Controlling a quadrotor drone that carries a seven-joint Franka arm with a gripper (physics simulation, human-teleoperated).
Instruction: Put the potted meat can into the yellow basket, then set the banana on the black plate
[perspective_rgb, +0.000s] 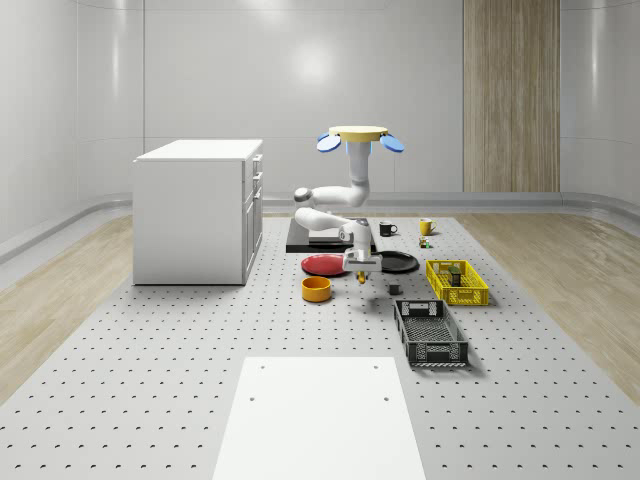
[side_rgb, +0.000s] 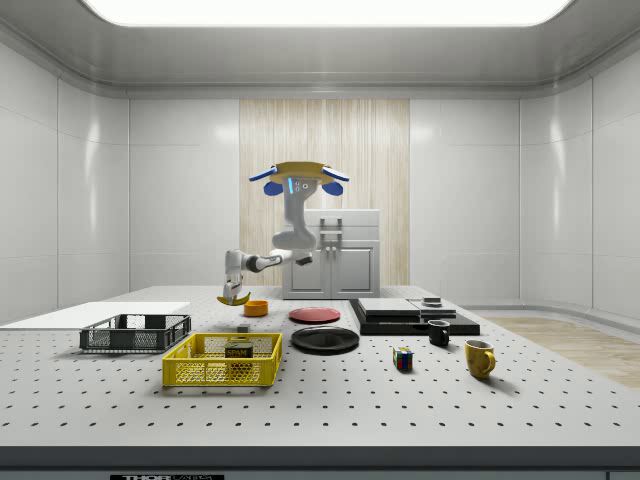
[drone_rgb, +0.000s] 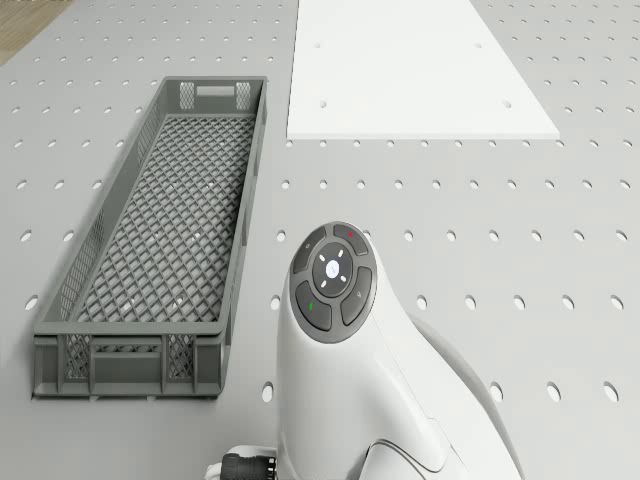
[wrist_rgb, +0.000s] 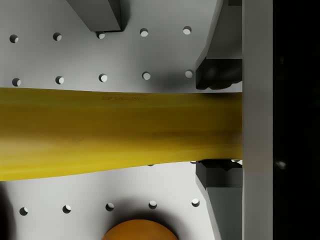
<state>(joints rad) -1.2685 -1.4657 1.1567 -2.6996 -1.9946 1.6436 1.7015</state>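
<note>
The drone (perspective_rgb: 358, 135) hovers above the table near the black platform, its arm reaching down and forward. My gripper (perspective_rgb: 360, 266) is shut on the yellow banana (perspective_rgb: 358, 276), held a little above the table between the orange bowl and the black plate (perspective_rgb: 397, 262). In the wrist view the banana (wrist_rgb: 115, 132) crosses the picture between the dark fingers (wrist_rgb: 220, 75). From the side the banana (side_rgb: 234, 298) hangs under the gripper (side_rgb: 233, 290), left of the black plate (side_rgb: 324, 339). The potted meat can (perspective_rgb: 452, 275) lies inside the yellow basket (perspective_rgb: 470, 296); can (side_rgb: 238, 349), basket (side_rgb: 200, 376).
An orange bowl (perspective_rgb: 316, 289) and a red plate (perspective_rgb: 323, 264) lie beside the gripper. A grey crate (perspective_rgb: 430, 333) sits in front of the basket, with a white panel (perspective_rgb: 318, 415) nearer. A white cabinet (perspective_rgb: 198, 210), two mugs (perspective_rgb: 386, 229) (perspective_rgb: 426, 227) and a colour cube (side_rgb: 402, 359) stand further off.
</note>
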